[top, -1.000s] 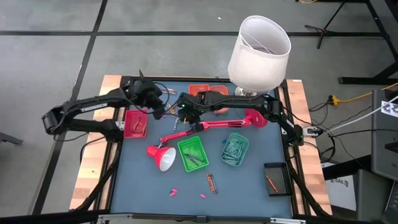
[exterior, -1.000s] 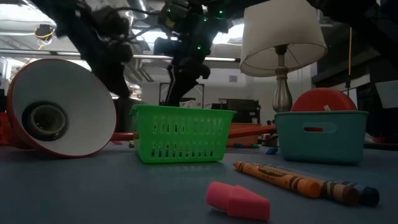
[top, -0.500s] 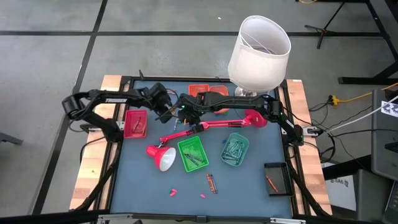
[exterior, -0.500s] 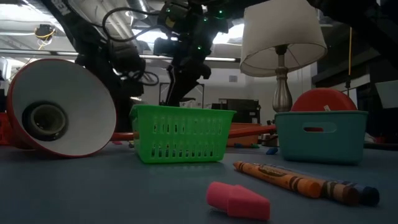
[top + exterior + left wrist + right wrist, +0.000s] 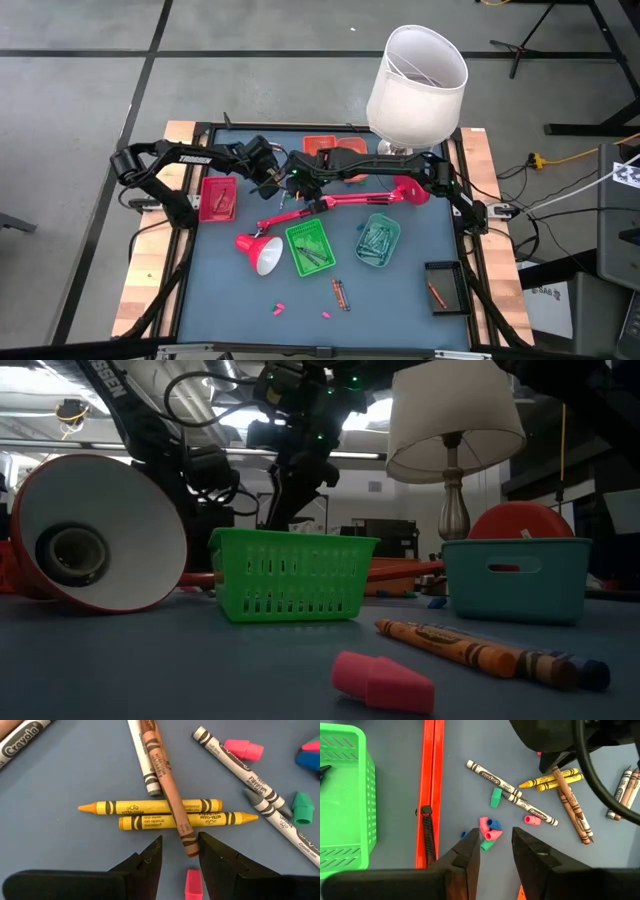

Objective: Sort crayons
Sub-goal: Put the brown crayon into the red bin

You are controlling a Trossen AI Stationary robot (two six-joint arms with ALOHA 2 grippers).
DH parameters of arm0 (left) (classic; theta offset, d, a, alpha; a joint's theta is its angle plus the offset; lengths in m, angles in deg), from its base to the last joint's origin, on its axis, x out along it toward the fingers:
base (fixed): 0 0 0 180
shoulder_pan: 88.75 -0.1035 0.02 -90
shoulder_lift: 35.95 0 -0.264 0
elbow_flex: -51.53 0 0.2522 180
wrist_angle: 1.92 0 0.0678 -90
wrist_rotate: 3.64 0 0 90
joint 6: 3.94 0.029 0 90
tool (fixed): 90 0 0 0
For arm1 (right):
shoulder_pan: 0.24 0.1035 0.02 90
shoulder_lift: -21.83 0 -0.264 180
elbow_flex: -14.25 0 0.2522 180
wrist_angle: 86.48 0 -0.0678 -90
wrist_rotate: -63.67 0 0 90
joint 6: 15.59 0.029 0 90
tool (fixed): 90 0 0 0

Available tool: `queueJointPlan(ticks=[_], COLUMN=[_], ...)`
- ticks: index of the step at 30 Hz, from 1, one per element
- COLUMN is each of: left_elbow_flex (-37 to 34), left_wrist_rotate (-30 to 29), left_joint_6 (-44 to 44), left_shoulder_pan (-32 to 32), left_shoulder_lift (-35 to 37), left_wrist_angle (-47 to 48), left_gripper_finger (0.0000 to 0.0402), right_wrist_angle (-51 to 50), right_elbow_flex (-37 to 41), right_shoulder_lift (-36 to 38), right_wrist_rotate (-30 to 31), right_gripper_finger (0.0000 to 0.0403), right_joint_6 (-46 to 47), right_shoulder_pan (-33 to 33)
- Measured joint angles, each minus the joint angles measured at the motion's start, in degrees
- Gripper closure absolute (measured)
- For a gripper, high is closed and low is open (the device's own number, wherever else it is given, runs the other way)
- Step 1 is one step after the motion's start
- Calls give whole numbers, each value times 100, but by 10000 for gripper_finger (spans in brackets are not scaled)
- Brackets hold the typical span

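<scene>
**Crayons heaped mid-table, both arms poised above them**

Crayons lie loose on the blue table top [image 5: 220, 290], between the two arms near the far side. In the left wrist view two yellow paper-wrapped crayons [image 5: 150, 807] lie side by side, touching, with a brown crayon [image 5: 167, 790] laid across both. Grey and white crayons [image 5: 245, 775] sit just beside them, among small pink and green eraser caps [image 5: 243, 749].

The left gripper [image 5: 180, 857] hovers right over the brown crayon's end, its dark fingers parted either side of it and holding nothing. The right gripper [image 5: 494, 845] hangs near the same heap, over a cluster of pink, blue and teal eraser caps [image 5: 489, 831]; its jaws are likewise apart and empty.

Beside that cluster runs the long red arm of a toppled desk lamp [image 5: 330, 203], its red cone shade [image 5: 258, 250] lying on its side. Nearer the front stand a green slotted plastic basket [image 5: 307, 247] and a teal plastic basket [image 5: 377, 240], each with crayons in it. A red tray [image 5: 218, 197] sits on the left, an orange tray [image 5: 318, 144] at the far edge, and a black tray [image 5: 442, 283] on the right.

A few more crayons [image 5: 340, 294] lie at the front of the table, an orange and a dark one touching, with a pink eraser cap [image 5: 383, 682] nearby. A white-shaded table lamp [image 5: 417, 72] stands at the far right corner.
</scene>
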Motion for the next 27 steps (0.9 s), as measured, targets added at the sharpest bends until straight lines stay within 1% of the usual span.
queueJointPlan(ticks=[4, 11, 18, 22, 27], left_elbow_flex=[9, 9, 49, 160, 425], left_wrist_rotate=[4, 34, 33, 11, -7], left_joint_6=[-1, -1, -1, 1, 115], left_shoulder_pan=[0, 2, 2, 1, -2], left_shoulder_lift=[-32, -36, -36, -36, -25], left_wrist_angle=[-4, -17, 26, 133, 449], left_gripper_finger=[299, 352, 393, 395, 397], right_wrist_angle=[-1, -59, -630, -982, -1311], right_elbow_flex=[0, 0, -9, -11, -13], right_shoulder_lift=[0, 13, 258, 419, 589], right_wrist_rotate=[0, -18, -556, -761, -808], right_gripper_finger=[292, 292, 292, 292, 292], right_joint_6=[0, 212, 585, 984, 1226], right_shoulder_pan=[2, 2, 9, 54, 273])
